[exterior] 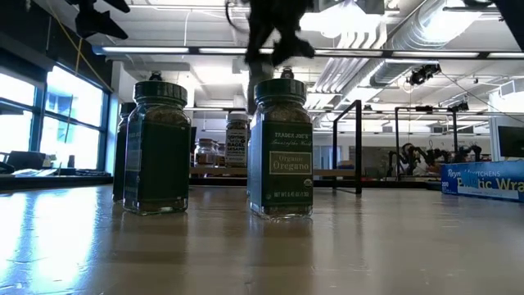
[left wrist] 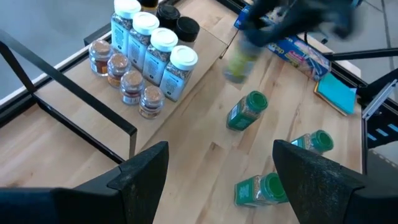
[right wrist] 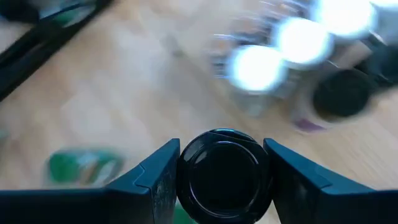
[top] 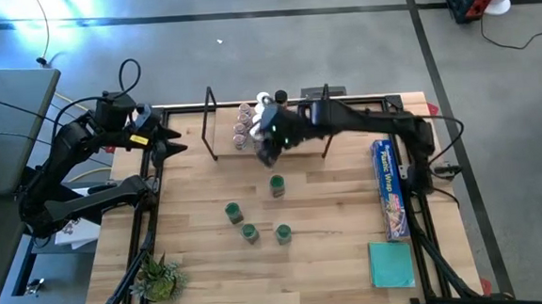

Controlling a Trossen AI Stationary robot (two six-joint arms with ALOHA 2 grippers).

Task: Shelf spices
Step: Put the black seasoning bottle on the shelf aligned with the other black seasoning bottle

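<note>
— Right gripper [right wrist: 224, 177] first: we see its fingers clamped on the sides of a black-topped jar [right wrist: 224, 174], held above the table; we judge it is being carried to the shelf [top: 215, 127].

— Agreed; white-topped jars [left wrist: 155, 46] and clear-topped jars [left wrist: 124, 78] already stand in rows on the board, so this one likely goes beside them; four green-topped jars [top: 254, 217] wait on the table nearer us.

— And the left gripper [left wrist: 217, 168]?

— Hanging wide open beside the shelf, holding nothing; we take it as waiting.
</note>
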